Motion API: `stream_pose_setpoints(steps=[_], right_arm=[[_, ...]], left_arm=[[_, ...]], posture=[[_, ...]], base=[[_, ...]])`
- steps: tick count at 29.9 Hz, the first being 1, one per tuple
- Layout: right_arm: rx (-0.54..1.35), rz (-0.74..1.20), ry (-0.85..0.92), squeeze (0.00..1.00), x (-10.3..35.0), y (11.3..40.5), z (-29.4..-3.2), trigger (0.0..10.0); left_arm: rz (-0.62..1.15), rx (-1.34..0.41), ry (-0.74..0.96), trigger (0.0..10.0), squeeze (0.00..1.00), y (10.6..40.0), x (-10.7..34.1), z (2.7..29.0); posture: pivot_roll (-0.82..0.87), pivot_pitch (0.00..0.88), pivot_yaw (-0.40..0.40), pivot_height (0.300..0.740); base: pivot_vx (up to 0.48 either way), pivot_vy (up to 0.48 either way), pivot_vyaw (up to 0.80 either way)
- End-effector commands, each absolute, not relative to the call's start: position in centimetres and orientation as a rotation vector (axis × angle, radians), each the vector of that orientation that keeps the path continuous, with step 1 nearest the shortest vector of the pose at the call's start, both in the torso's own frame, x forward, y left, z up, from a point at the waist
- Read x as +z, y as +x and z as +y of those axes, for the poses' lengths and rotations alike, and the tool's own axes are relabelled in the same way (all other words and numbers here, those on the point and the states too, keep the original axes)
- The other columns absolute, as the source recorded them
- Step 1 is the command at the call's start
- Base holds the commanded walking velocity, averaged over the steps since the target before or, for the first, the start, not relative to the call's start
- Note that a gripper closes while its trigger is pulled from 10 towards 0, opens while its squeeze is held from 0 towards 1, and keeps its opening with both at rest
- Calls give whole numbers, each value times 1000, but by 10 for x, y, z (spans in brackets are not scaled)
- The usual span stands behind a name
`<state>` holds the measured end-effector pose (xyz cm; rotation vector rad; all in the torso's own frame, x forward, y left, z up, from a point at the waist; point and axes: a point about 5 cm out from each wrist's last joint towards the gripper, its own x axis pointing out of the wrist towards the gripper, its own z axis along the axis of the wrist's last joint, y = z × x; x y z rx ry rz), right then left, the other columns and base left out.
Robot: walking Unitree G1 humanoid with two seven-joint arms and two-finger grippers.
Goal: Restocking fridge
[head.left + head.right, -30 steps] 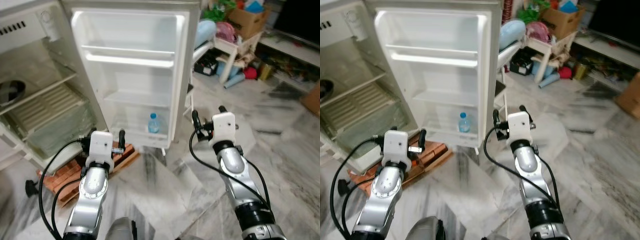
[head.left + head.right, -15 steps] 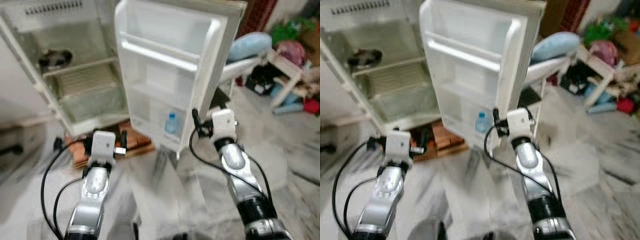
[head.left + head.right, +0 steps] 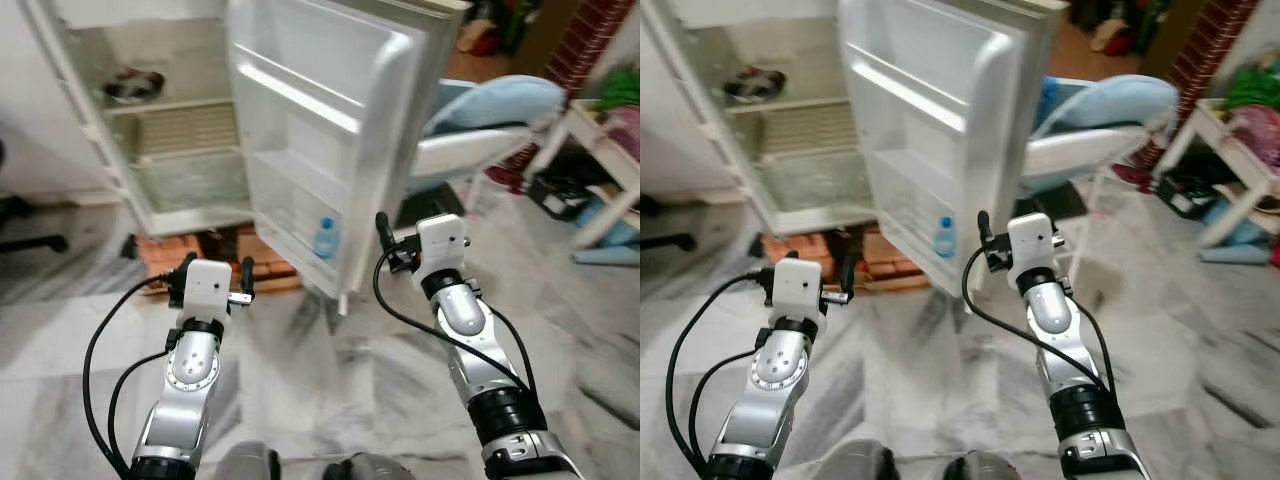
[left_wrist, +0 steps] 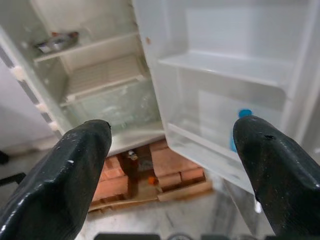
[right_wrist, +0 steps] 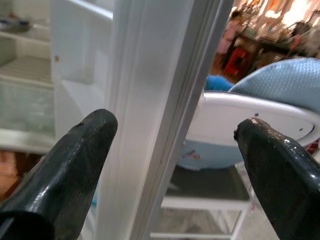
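A white fridge (image 3: 170,150) stands with its door (image 3: 330,130) swung wide. A small water bottle (image 3: 324,238) with a blue cap stands in the lowest door shelf, also in the left wrist view (image 4: 239,131). A dark bowl (image 3: 135,85) sits on the upper shelf inside. My left gripper (image 3: 217,266) is held up in front of the fridge base, open and empty. My right gripper (image 3: 420,225) is open and empty, close to the door's outer edge (image 5: 160,100), which lies between its fingers in the right wrist view without touching them.
Bricks and a wooden pallet (image 3: 215,250) lie under the fridge. A white chair with a blue cushion (image 3: 490,120) stands just behind the door. A white rack (image 3: 600,150) with clutter is at the right. Marble floor (image 3: 330,370) spreads in front.
The whole view has swung so the fridge interior sits more in the middle and the clutter has slid right. Both grippers stay open and held the same way.
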<state>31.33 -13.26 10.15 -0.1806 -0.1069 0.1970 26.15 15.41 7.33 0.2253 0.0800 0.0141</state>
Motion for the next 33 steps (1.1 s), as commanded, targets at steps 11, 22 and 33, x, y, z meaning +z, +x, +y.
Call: stream_pose_setpoints(steps=[11,22,33], right_arm=[[264,-167,-247,0,107,311,-122,10000],[239,-168,-231,0,106,312,-125,10000],[326,-112,-183,0,97,306,-128,10000]], left_arm=[[76,32,218,10000,0,264,77,157],[82,25,221,10000,0,264,76,156],[127,14,239,10000,0,259,70,159]], posture=[[133,84,-19,740],[135,85,-19,740],[136,80,-19,740]], base=[[431,-22,726],[171,0,144],[0,0,0]])
